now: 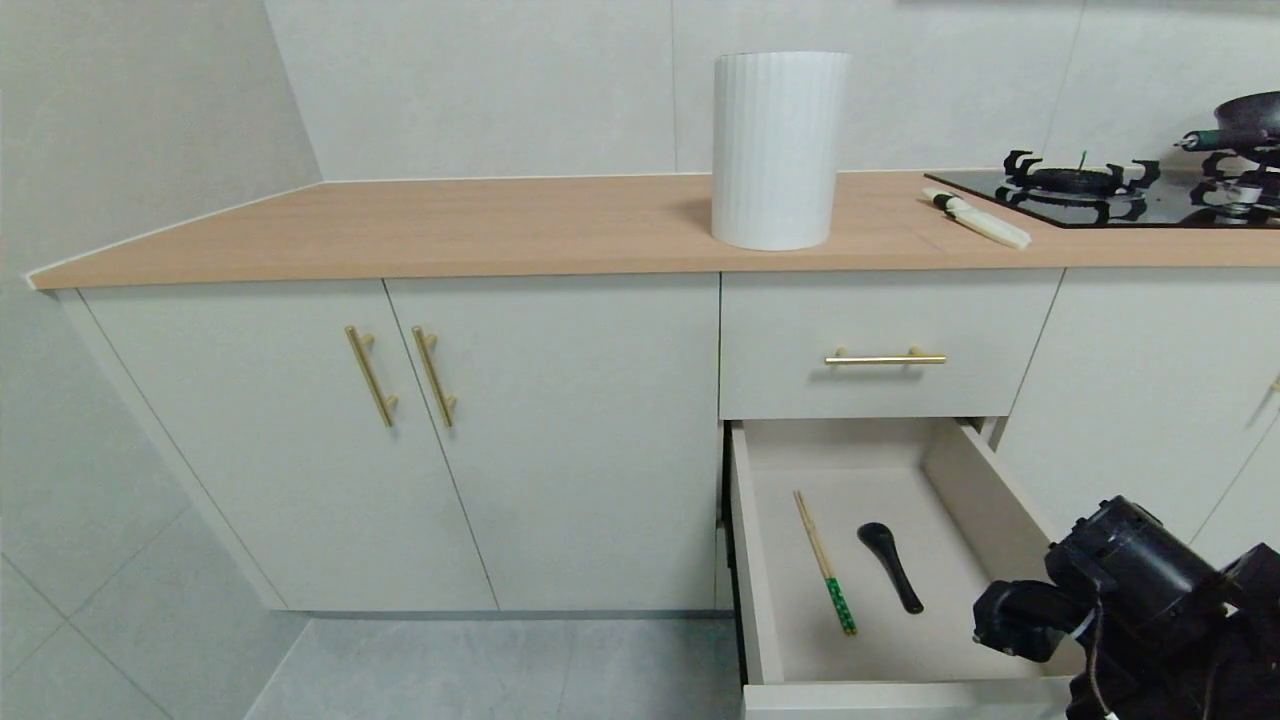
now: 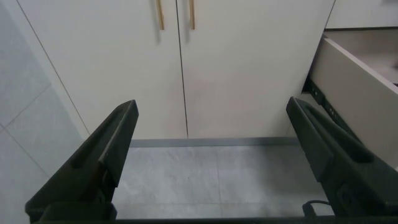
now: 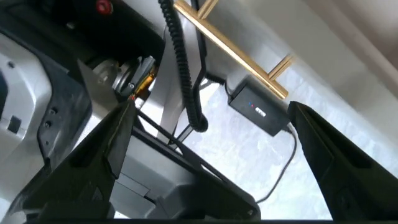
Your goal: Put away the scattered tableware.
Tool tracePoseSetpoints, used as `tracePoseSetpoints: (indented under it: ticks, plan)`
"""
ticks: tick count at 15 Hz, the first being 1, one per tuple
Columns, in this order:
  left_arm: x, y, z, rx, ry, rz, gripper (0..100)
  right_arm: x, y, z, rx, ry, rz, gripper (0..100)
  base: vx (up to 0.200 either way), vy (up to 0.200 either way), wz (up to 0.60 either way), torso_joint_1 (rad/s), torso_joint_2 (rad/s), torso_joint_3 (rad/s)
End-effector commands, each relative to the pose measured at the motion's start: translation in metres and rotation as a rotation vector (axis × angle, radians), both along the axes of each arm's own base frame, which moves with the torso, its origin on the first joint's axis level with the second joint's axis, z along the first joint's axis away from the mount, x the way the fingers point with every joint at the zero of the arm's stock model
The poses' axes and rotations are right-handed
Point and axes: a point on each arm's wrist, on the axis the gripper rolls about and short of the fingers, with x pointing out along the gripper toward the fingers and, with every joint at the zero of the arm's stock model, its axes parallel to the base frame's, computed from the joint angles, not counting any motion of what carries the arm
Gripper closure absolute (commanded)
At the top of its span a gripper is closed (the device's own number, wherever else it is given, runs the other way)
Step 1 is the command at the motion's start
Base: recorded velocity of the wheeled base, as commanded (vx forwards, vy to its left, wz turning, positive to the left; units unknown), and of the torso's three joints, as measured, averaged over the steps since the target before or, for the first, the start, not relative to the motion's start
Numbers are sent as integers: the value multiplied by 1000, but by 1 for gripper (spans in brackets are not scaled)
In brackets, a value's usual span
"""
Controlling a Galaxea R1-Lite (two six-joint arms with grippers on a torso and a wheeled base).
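Left gripper (image 2: 210,107) and right gripper (image 3: 211,109) stood fingers apart, empty. White ribbed canister (image 1: 777,150) stood on countertop (image 1: 500,225), rolled white cloth at its 3 o'clock. Open drawer (image 1: 752,560) held green-tipped chopsticks (image 1: 826,563), black spoon (image 1: 889,565) at their 3 o'clock.

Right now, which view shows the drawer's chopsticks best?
The head view: the chopsticks lie full length on the drawer floor beside the black spoon. The left wrist view catches the drawer's side wall; the right wrist view faces a gold handle.

Right frame edge is cutting off the pan (image 1: 1248,115) and the hob (image 1: 1130,195). Right arm (image 1: 1140,600) is covering the near right corner of the open drawer (image 1: 752,560); bottom edge is clipping its front.
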Motion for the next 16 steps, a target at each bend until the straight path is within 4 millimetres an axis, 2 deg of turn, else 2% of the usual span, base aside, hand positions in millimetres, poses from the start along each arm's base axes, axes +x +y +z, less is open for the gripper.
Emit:
tracePoseSetpoints:
  ticks: [1, 2, 7, 9, 13, 16]
  plan:
    - [0, 0, 0, 0, 0, 0, 0, 8, 3, -4, -15, 16, -27, 0, 0, 0, 0, 0, 0, 0]
    - [0, 0, 0, 0, 0, 0, 0, 9, 3, -5, -15, 17, -40, 0, 0, 0, 0, 0, 0, 0]
    - [0, 0, 0, 0, 0, 0, 0, 40, 17, -12, -66, 16, -296, 0, 0, 0, 0, 0, 0, 0]
    - [0, 0, 0, 0, 0, 0, 0, 46, 19, -15, -92, 3, -345, 0, 0, 0, 0, 0, 0, 0]
    - [0, 0, 0, 0, 0, 0, 0, 60, 22, -14, -35, -100, -418, 0, 0, 0, 0, 0, 0, 0]
    - [0, 0, 0, 0, 0, 0, 0, 80, 21, -19, 0, -192, -464, 0, 0, 0, 0, 0, 0, 0]
